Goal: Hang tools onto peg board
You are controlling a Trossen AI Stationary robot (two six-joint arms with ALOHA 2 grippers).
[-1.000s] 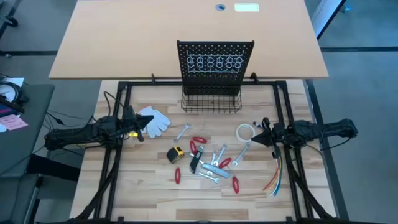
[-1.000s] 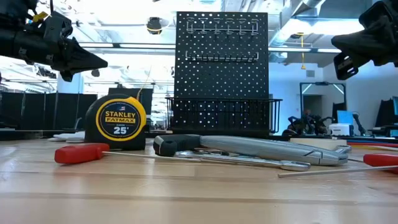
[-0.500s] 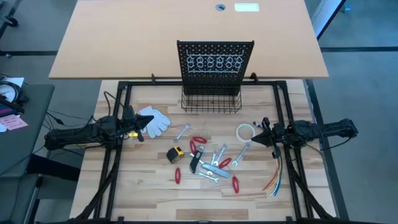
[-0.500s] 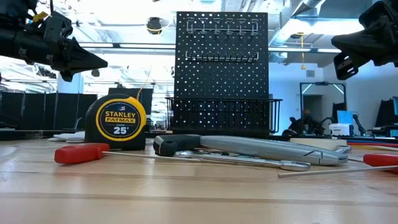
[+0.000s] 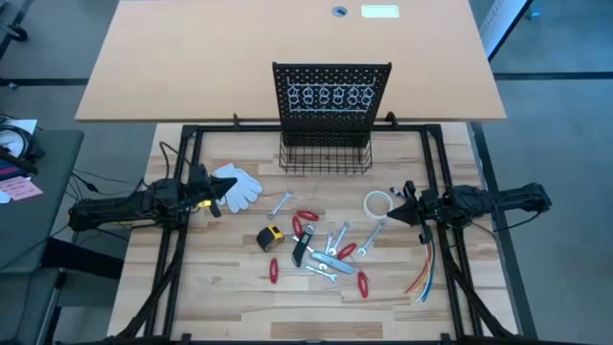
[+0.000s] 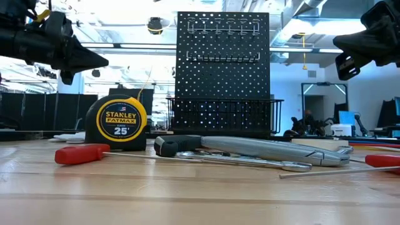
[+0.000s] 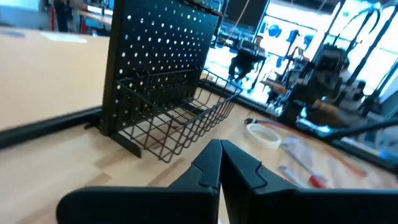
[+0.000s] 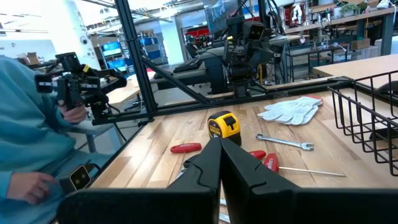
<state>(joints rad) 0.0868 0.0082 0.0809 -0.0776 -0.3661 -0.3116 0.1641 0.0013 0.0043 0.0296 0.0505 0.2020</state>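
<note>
With nothing yet hung, the high view shows the tools [image 5: 321, 251] scattered at the surface's centre, the peg board [image 5: 331, 96] at 12 o'clock, the left gripper [image 5: 216, 197] at 9 o'clock and the right gripper [image 5: 393, 209] at 3 o'clock. Low view: a tape measure [image 6: 115, 122] stands left of the pile. Both wrist views show fingers pressed together, empty. The overlapping wrenches could snag and drag neighbours when one is lifted

White glove [image 5: 239, 185] at the left of the table; yellow tape measure [image 5: 271, 238] — near centre; tape roll [image 5: 376, 203] and coloured wires [image 5: 424, 271] — right side.
</note>
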